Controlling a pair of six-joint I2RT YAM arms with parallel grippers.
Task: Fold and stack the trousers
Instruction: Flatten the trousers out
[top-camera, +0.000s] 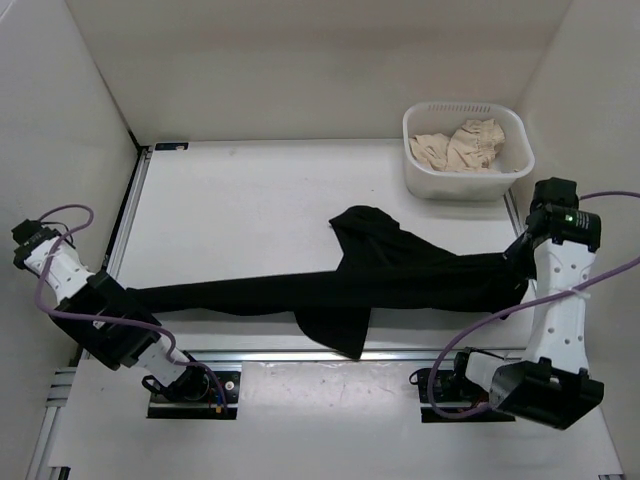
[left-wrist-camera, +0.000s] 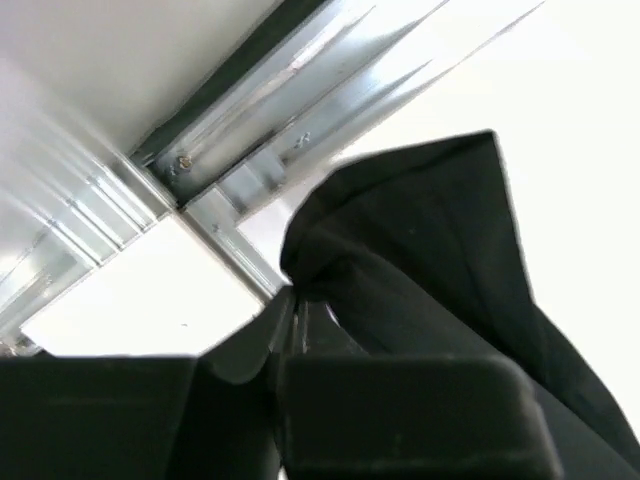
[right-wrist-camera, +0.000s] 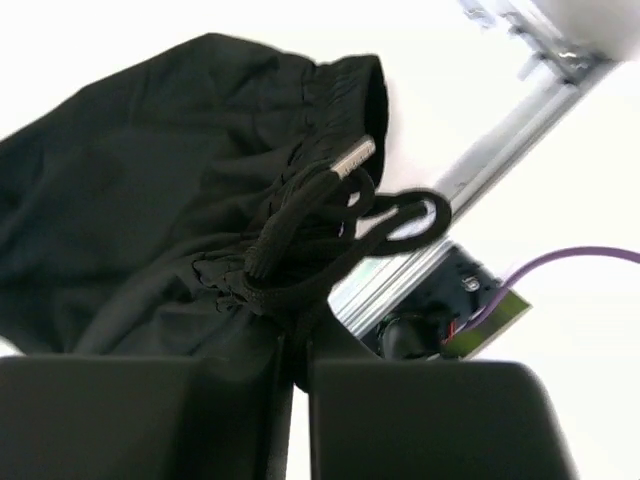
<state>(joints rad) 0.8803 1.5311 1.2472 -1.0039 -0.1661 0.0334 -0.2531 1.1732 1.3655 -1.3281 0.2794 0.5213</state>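
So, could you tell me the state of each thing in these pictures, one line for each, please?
trousers: unfolded, stretched long between both grippers.
left gripper: shut on one end of the trousers.
right gripper: shut on the waistband end, by the loose drawstring.
white basket: upright, holding the beige cloth.
beige cloth: crumpled inside the basket.

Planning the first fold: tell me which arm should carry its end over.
Probably left. The left gripper pinches the thin leg end of the trousers, light to carry across; the right gripper holds the bulkier waistband and drawstring, a better anchor.
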